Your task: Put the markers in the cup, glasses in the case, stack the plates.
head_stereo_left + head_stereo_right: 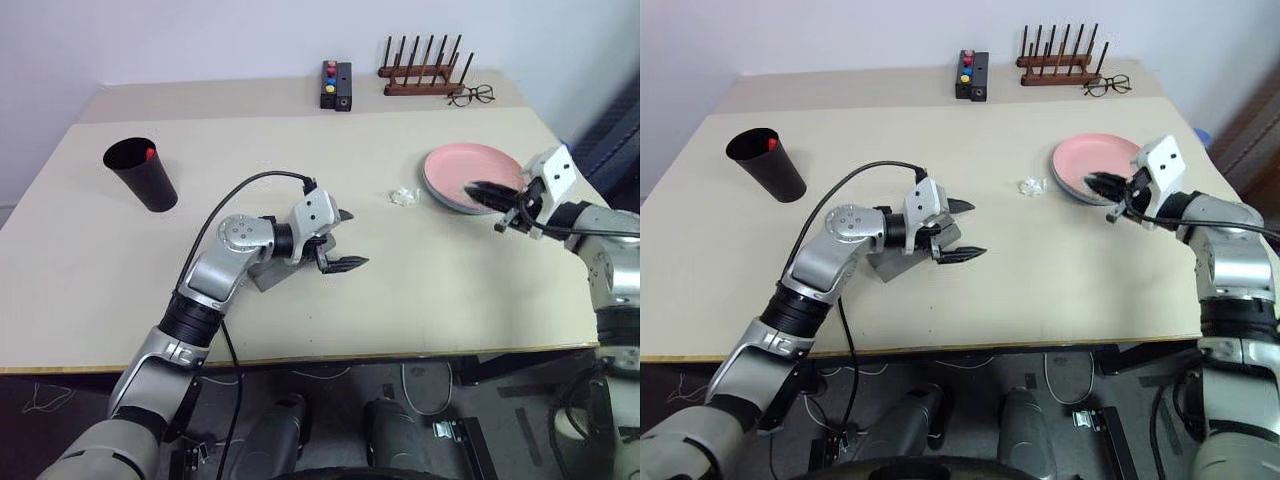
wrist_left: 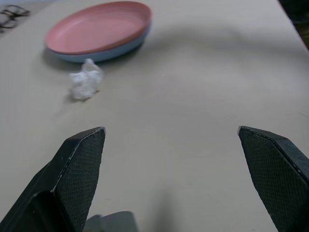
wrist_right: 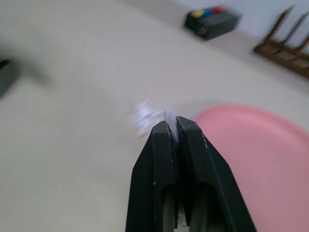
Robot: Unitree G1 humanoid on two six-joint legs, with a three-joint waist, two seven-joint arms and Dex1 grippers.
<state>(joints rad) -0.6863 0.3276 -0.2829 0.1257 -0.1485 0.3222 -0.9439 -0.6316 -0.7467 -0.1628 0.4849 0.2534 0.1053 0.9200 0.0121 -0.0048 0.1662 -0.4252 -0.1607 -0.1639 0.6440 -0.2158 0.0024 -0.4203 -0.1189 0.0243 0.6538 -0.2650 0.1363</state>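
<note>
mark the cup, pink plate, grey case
cup [image 1: 150, 182]: left eye view, black side wall.
pink plate [image 1: 462, 168]: left eye view, bare inner face.
grey case [image 1: 886, 264]: right eye view, corner below the left arm.

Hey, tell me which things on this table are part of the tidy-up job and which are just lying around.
Part of the job:
- black cup with a red-capped marker in it
- pink plate stacked on the blue plate
- grey case beside the left gripper

Lying about:
- button box
- wooden rack
- wire spectacles
- crumpled white scrap

Head stereo pair looks down and forward over the counter [image 1: 420, 290]. Wrist cameras sit low, close to it. All views share the pink plate [image 2: 96, 26].
</note>
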